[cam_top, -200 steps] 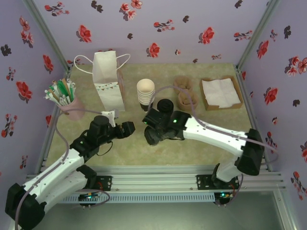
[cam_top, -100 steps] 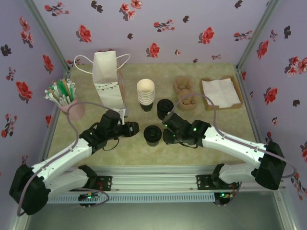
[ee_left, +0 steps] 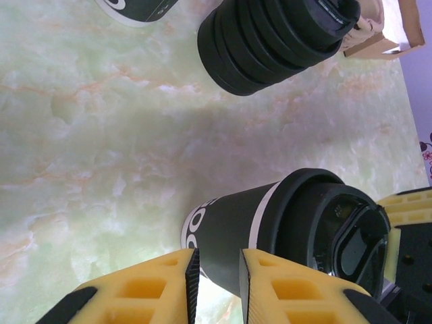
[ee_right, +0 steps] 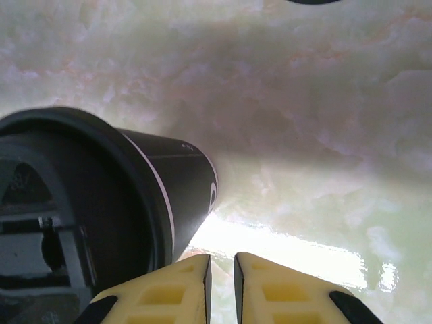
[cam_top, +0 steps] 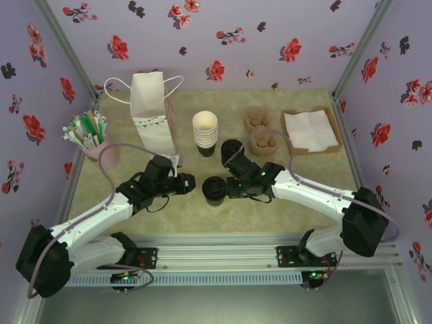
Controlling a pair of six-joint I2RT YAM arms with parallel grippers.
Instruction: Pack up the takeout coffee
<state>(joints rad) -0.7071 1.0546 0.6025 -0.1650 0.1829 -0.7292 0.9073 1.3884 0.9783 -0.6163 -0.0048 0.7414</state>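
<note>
Here, takeout coffee, dark paper cup, round black lid

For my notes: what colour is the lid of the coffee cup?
Black. The lid shows best in the left wrist view.

The top camera sits high at the near side and looks down on the whole table. The two wrist cameras are low and very close, one on each side of the coffee cup — all three views share it.
</note>
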